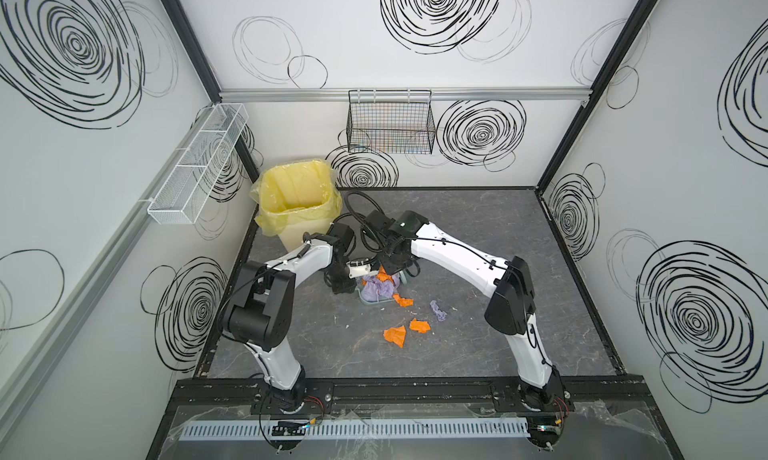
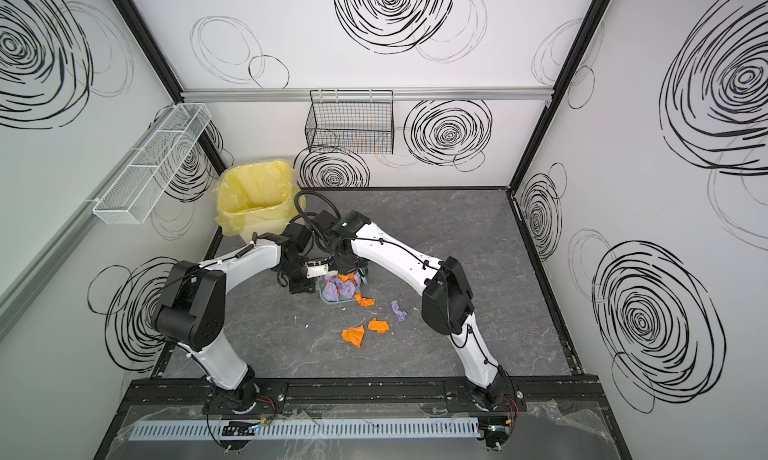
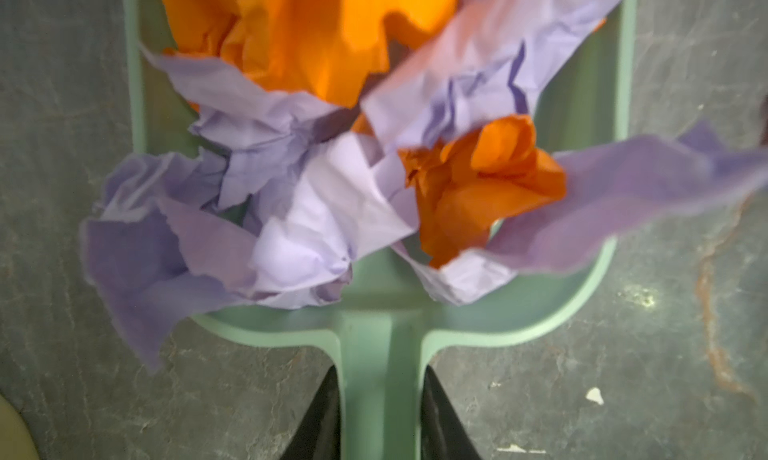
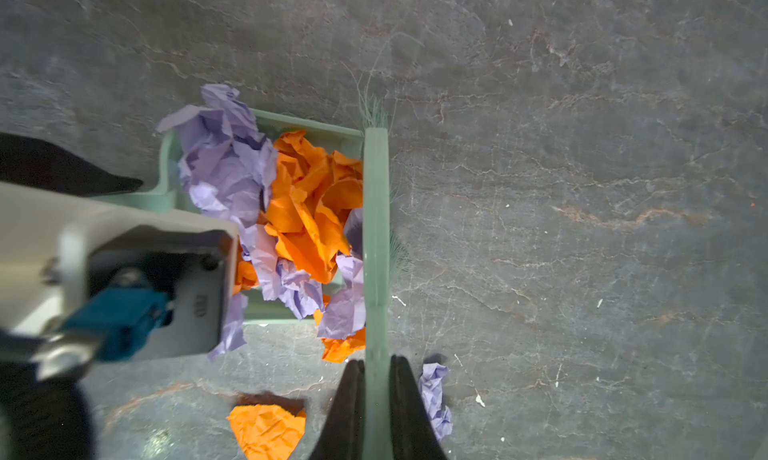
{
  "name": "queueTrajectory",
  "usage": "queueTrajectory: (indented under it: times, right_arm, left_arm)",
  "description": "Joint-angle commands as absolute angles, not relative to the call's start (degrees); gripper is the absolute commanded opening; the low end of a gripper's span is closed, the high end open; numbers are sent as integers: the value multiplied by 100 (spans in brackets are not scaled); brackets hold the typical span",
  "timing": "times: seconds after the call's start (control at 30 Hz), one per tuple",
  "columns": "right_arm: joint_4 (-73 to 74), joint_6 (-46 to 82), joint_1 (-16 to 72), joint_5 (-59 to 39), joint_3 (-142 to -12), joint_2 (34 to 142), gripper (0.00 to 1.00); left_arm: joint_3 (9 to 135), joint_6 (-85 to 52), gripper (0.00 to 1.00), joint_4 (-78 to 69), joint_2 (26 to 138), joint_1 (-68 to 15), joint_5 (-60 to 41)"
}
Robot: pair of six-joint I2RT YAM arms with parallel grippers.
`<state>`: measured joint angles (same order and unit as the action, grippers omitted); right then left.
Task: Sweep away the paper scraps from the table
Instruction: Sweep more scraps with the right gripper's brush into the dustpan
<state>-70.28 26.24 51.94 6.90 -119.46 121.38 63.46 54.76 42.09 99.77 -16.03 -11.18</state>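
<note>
My left gripper (image 3: 380,379) pinches the dustpan (image 3: 384,312) handle; my right gripper (image 4: 376,360) pinches the brush (image 4: 376,212). Dustpan heaped: I should keep brush against its mouth. Loose scraps (image 1: 395,335) lie centre-frame.

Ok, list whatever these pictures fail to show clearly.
The dustpan: both top views, mostly hidden under left arm, right arm and paper scraps.
The brush: right wrist view shows it edge-on, bristles mostly behind its back.
The dustpan's front lip: left wrist view, cut off by the picture edge.
The black wire basket: contents too small behind mesh, top views.
</note>
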Motion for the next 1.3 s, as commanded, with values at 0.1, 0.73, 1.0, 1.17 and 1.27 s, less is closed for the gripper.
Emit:
queueTrajectory:
  times: [0.1, 0.73, 1.0, 1.17, 1.27]
  right_arm:
    - [-7193, 2907, 5244, 536, -11666, 11562, 0]
    - [-7203, 3041, 5049, 921, -11102, 11252, 0]
    - [-7198, 3050, 4598, 1111, -10557, 10539, 0]
    - [-7109, 3024, 4184, 1234, -10096, 10150, 0]
    - [-6978, 2989, 3973, 1222, -9757, 9901, 0]
  left_arm:
    - [6355, 5294, 0, 4157, 10081, -1682, -1452]
    - [6557, 5011, 0, 4264, 9747, -1894, -2166]
    - [6573, 4959, 0, 4217, 9669, -1894, -2347]
    - [6664, 4922, 0, 4279, 9535, -1893, -2571]
    - [6737, 4918, 0, 4349, 9412, -1882, -2714]
